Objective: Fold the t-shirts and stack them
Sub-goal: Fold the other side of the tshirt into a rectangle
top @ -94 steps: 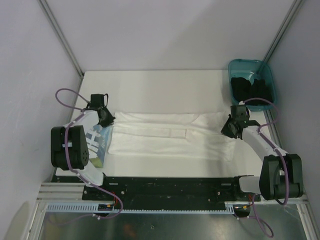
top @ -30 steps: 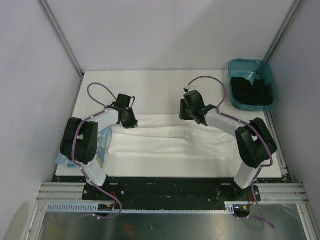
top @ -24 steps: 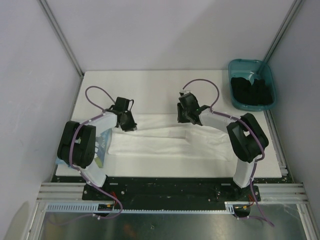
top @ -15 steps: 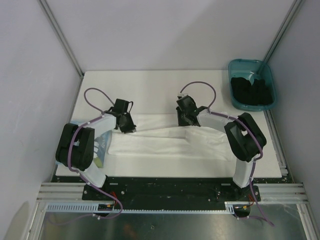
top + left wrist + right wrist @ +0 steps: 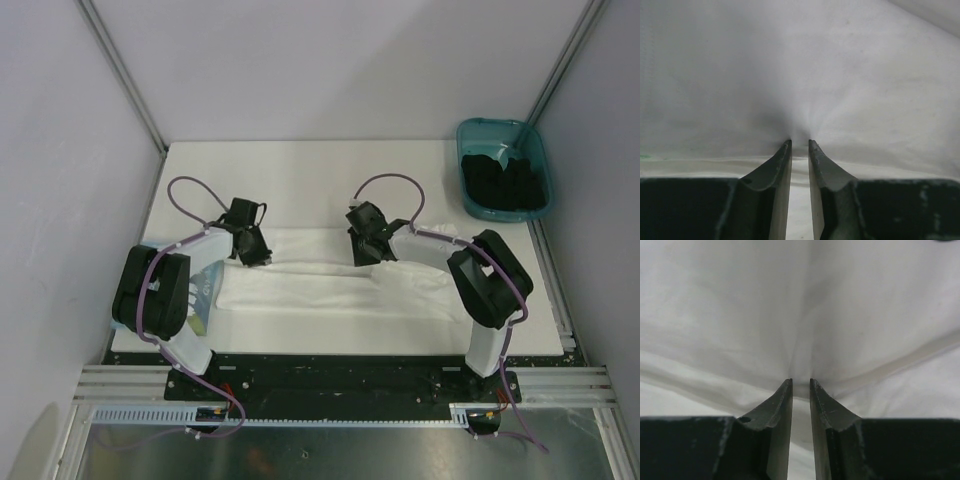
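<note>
Now the left pincer and right pincer, both narrow, pinch the middle of the t-shirt lying mid-frame on the bench; we judge it soft, limp, best held by edges.

A white tabletop fills the middle of the top view. At its far right corner stands a teal plastic bin, partly over the tabletop's right edge. Inside it lie black clumped items, too dark to make out. Pale grey wall panels close in the back and both sides, joined by slanting metal posts. Along the near edge runs a black mounting plate, then a ribbed aluminium rail and a dull metal sheet.
</note>
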Robot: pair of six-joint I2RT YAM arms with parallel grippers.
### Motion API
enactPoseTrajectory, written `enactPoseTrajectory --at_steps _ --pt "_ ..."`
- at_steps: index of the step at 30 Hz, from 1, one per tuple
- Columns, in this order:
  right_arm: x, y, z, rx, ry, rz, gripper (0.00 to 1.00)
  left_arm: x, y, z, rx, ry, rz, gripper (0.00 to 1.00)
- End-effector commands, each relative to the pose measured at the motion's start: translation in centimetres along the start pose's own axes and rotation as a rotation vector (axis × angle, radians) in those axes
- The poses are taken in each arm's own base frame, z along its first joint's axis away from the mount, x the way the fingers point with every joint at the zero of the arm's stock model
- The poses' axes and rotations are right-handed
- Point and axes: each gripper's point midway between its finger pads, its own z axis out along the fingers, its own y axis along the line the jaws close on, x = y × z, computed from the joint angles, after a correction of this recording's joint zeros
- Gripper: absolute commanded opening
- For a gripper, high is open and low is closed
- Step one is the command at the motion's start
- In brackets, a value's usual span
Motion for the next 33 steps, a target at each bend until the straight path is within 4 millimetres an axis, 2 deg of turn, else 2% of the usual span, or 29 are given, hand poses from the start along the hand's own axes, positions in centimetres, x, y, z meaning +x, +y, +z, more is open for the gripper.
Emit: enactPoseTrajectory --at_steps 1,3,6,9,12,17,20,23,28,33 --pt "0.5 0.8 -0.4 -0.03 -0.008 0.036 0.24 -0.6 -0.3 0.1 -0.009 -0.024 0.002 0.25" --pt "0.9 0.9 0.6 -0.035 0.002 0.041 0.25 -1.0 -0.9 -0.4 0.015 -0.035 0.017 0.27" --pt "0.8 1.3 1.1 -0.061 0.003 0.055 0.25 -1.6 -3.0 -1.5 0.099 -0.032 0.043 0.31" --pt "-0.2 1.3 0.2 -0.063 -0.028 0.067 0.29 -1.9 -5.3 -2.5 0.167 -0.038 0.078 0.35" --pt "-2.2 0.4 -1.7 -0.054 -0.087 0.095 0.32 -1.4 -8.2 -3.1 0.239 -0.027 0.123 0.36" --pt "-6.2 -4.8 -4.7 0.061 -0.213 0.181 0.36 -0.2 -12.3 -2.8 0.314 0.0 0.181 0.36" --pt "-7.5 -8.0 -5.5 0.129 -0.253 0.221 0.37 0.8 -14.3 -2.4 0.353 0.02 0.212 0.36" --pt "-7.7 -10.5 -4.9 0.167 -0.247 0.246 0.37 1.6 -16.9 -2.2 0.397 0.032 0.257 0.36" --pt "-7.2 -13.3 -4.0 0.204 -0.212 0.301 0.36 3.3 -21.8 -1.5 0.481 0.054 0.339 0.36" --pt "-6.2 -16.5 -6.7 0.288 -0.213 0.399 0.36 3.4 -27.7 -1.1 0.582 0.026 0.409 0.37"
